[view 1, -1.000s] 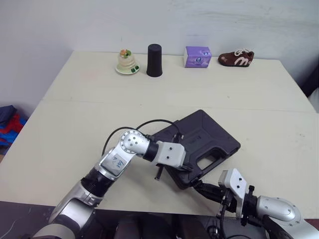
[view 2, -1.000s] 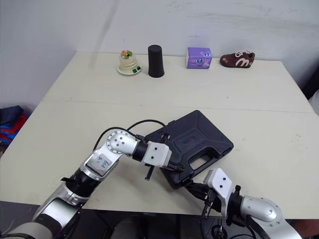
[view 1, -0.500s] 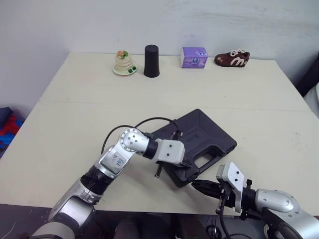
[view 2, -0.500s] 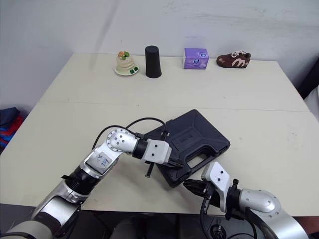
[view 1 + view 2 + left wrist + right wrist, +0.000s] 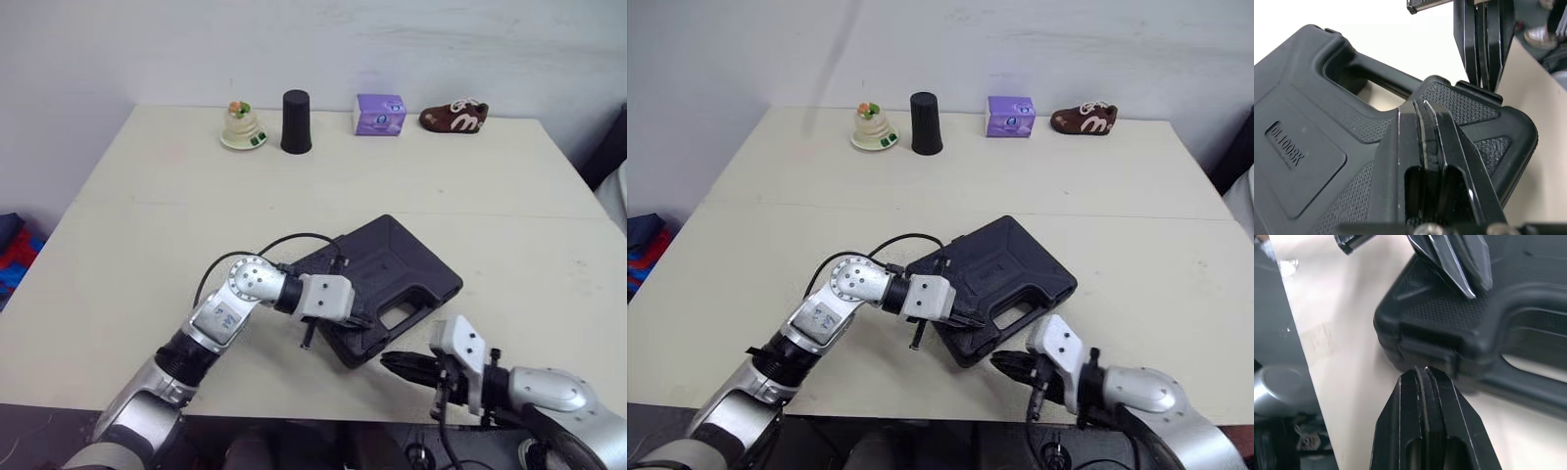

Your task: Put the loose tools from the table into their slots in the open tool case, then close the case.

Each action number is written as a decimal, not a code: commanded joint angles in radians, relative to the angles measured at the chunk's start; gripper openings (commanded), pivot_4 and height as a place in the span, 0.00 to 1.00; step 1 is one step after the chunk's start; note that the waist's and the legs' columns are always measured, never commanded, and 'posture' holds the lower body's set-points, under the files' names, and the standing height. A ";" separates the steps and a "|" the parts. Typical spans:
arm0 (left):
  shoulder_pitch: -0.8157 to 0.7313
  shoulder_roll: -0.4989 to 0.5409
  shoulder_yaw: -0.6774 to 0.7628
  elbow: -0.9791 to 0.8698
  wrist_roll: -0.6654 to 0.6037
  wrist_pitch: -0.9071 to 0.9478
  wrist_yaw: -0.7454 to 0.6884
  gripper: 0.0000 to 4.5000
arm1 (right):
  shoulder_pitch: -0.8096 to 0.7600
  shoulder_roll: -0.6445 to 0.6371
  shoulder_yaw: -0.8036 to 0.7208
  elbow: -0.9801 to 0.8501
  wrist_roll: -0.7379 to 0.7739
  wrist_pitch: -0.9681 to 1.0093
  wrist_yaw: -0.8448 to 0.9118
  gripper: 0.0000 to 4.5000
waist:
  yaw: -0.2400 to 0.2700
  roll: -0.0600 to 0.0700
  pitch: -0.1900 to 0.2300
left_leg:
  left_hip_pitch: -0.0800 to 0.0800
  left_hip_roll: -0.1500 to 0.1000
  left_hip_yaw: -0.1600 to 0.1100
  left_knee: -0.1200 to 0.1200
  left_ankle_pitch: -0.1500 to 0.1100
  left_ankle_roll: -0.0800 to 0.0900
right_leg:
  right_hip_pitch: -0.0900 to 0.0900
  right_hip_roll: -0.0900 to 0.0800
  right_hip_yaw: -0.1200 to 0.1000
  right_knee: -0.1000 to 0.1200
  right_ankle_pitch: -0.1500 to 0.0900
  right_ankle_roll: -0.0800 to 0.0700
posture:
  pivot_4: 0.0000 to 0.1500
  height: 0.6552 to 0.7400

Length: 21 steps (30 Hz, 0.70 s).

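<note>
Black plastic case point(image 5: 392, 272), seen from the head: it lies shut and flat on the beige table point(image 5: 137, 235), turned at an angle near the front edge, with its handle point(image 5: 416, 311) toward the robot's right. The left gripper point(image 5: 361, 323) is at the near corner of the case, and its two fingers are pressed together with nothing between them. The right gripper point(image 5: 388, 363) is over the table's front edge, just beside the same corner and pointing at it. Its fingers are also together and hold nothing. Along the far edge stand a small figure point(image 5: 241, 125), a black cup point(image 5: 295, 121), a purple box point(image 5: 378, 114) and a brown shoe point(image 5: 454, 117), well apart from the case.

From the left wrist, the fingers point(image 5: 1449, 137) meet in one closed wedge over the rough corner of the lid, next to the handle opening. I cannot tell if the tips touch the lid. The right gripper comes in beyond the corner.

From the right wrist, the fingers point(image 5: 1444, 401) make one closed point aimed at the small latch point(image 5: 1425, 355) on the front wall of the case. The tips are very near it, but I cannot tell if there is contact.
</note>
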 commanded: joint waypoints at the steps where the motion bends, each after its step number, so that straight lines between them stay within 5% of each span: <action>1: 0.040 0.024 0.101 0.022 -0.106 -0.028 -0.046 0.02 | 0.064 -0.048 -0.189 0.009 0.007 -0.086 0.088 0.00 | 0.001 0.001 0.002 | -0.001 0.000 -0.001 0.000 0.000 0.000 | -0.001 0.000 -0.001 0.000 0.000 0.000 | 1.00 1.00; 3: 0.050 0.044 0.170 0.017 -0.157 -0.020 -0.047 0.02 | 0.088 -0.069 -0.298 0.044 -0.003 -0.131 0.124 0.00 | -0.002 0.003 0.008 | -0.001 0.000 -0.001 0.000 0.000 0.000 | -0.001 0.001 0.000 0.000 0.001 0.001 | 1.00 1.00; 5: 0.054 0.064 0.253 0.035 -0.177 -0.036 -0.005 0.07 | 0.116 -0.102 -0.407 0.074 0.022 -0.108 0.172 0.15 | 0.000 0.003 0.013 | -0.002 0.000 0.000 0.000 0.000 0.000 | -0.002 0.002 0.000 0.000 0.001 0.002 | 1.00 1.00; 13: 0.127 0.295 0.497 0.187 -0.150 -0.024 0.048 0.84 | 0.129 -0.227 -0.717 0.418 -0.135 -0.278 0.294 0.98 | -0.005 0.004 0.017 | -0.002 -0.001 0.001 -0.003 -0.002 -0.002 | -0.003 0.002 0.000 -0.004 0.001 0.002 | 1.00 1.00; 15: 0.143 0.333 0.518 0.241 -0.150 -0.032 0.037 0.98 | 0.107 -0.259 -0.732 0.511 -0.163 -0.334 0.316 1.00 | -0.003 0.004 0.019 | -0.002 -0.001 0.003 -0.003 -0.002 -0.003 | -0.004 0.002 -0.001 -0.005 0.000 0.002 | 1.00 1.00; 21: 0.207 0.501 0.600 0.475 -0.097 -0.078 0.068 0.98 | -0.018 -0.390 -0.759 0.835 -0.222 -0.516 0.376 1.00 | -0.005 0.004 0.024 | -0.002 0.000 0.007 -0.004 -0.003 -0.003 | -0.007 0.001 -0.001 -0.004 0.000 0.001 | 1.00 1.00</action>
